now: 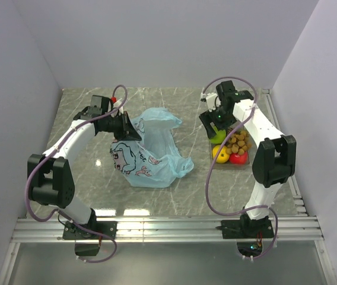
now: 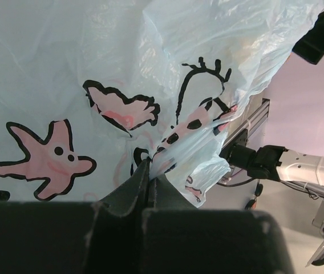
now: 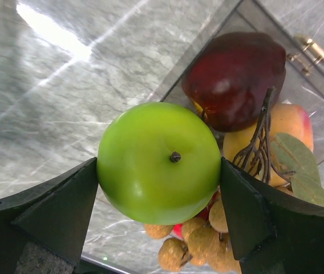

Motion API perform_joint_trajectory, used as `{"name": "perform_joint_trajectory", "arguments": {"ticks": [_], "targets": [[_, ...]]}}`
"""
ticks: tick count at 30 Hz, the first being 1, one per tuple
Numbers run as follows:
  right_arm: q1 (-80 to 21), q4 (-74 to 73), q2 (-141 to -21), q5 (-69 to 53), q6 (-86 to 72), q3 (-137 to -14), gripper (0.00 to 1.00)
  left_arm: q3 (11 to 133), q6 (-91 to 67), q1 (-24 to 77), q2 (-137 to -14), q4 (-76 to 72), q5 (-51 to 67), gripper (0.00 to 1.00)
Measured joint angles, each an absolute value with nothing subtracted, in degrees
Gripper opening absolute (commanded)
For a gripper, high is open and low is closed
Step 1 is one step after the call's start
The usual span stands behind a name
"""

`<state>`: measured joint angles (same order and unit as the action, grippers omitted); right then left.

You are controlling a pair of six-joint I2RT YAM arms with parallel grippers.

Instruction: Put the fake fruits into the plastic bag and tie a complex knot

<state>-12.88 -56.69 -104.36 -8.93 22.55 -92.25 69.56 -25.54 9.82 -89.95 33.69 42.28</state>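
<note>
The green apple (image 3: 159, 162) sits between my right gripper's (image 3: 159, 171) two fingers, which touch it on both sides. From above, this gripper (image 1: 218, 127) and the green apple (image 1: 218, 137) are over the far end of the clear tray (image 1: 247, 161). Below the apple lie a dark red fruit (image 3: 233, 80), a yellow-orange fruit (image 3: 290, 125) and brown balls (image 3: 202, 245). Whether the apple is off the tray I cannot tell. My left gripper (image 2: 149, 171) is shut on a fold of the light-blue plastic bag (image 2: 122, 68) and holds the bag (image 1: 150, 148) up at its left side.
The tray stands at the right of the marble table, close to the right arm's elbow (image 1: 273, 155). The bag spreads over the table's middle. Grey walls close in both sides, and an aluminium rail (image 1: 168, 228) runs along the near edge.
</note>
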Motion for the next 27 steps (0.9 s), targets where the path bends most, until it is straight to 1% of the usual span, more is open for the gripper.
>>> {"name": "perform_joint_trajectory", "arguments": {"ticks": [6, 10, 13, 16, 20, 23, 27], "targets": [[-12.60, -58.52, -102.35, -14.00, 20.86, -98.30, 0.61, 69.56, -26.15, 9.10, -90.54, 33.26, 45.25, 0.00], [-12.60, -58.74, -98.21, -21.56, 19.20, -99.44, 0.59, 69.54, -28.51, 8.64, -91.13, 30.81, 49.87, 0.00], [-12.75, -58.72, -94.72, -28.21, 17.56, -99.44, 0.55, 69.49, -31.38, 8.64, -91.13, 27.42, 54.04, 0.00], [-13.41, -58.19, -91.96, -33.91, 15.92, -99.44, 0.54, 68.31, -36.29, 8.64, -91.13, 20.97, 58.78, 0.00], [-16.12, -55.77, -89.32, -38.06, 13.82, -99.33, 0.52, 64.31, -43.92, 8.67, -91.24, 10.28, 63.64, 0.00], [-18.90, -52.93, -87.50, -39.33, 12.67, -98.70, 0.50, 61.93, -48.99, 8.97, -92.05, 2.96, 66.46, 0.00], [-23.51, -49.43, -86.28, -38.59, 12.69, -96.99, 0.47, 57.56, -57.28, 9.78, -93.76, -10.46, 69.60, 0.00]]}}
